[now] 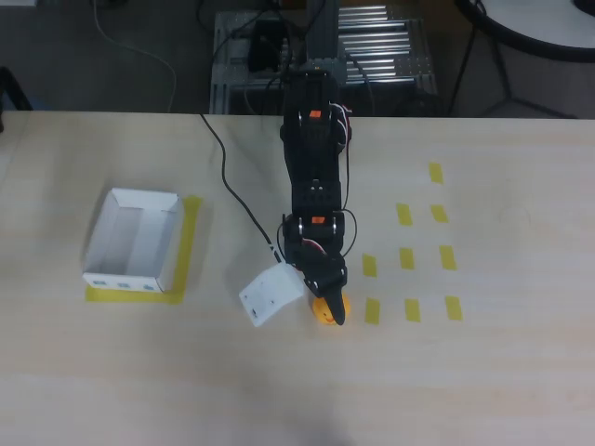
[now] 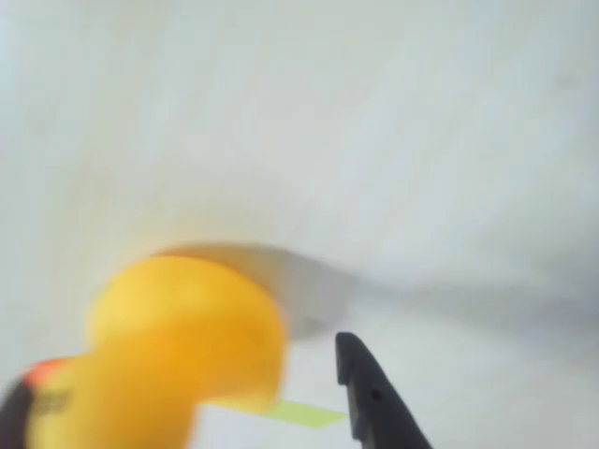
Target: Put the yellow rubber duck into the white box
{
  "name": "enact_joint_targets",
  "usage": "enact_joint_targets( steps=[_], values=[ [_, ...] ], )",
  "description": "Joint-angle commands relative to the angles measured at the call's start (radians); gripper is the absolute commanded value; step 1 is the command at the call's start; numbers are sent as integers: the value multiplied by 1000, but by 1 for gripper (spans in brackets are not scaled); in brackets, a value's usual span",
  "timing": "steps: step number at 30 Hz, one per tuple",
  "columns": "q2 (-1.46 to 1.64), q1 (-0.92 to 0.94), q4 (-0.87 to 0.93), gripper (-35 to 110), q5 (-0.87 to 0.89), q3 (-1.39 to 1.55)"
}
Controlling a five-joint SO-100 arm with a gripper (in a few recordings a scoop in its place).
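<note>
Yellow rubber duck [image 1: 325,309], small and rounded, sits on the pale wooden table [image 1: 483,372] between the jaws | black two-finger gripper [image 1: 316,302] spread open around it, unclosed | shallow white cardboard box [image 1: 133,240] well left, overhead view.

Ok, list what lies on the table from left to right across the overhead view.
Shallow white cardboard box on its yellow tape frame → white flat gripper plate → small orange-yellow rubber duck at the black gripper → grid of flat yellow tape squares.
</note>
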Motion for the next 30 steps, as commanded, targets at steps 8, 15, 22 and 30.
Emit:
enact_joint_targets(
  steps=[8, 15, 22, 30],
  values=[
    [25, -48, 69, 0, 110, -229],
    [474, 127, 26, 0, 143, -163],
    [896, 494, -206, 0, 199, 60],
    [931, 900, -411, 0, 198, 187]
  ],
)
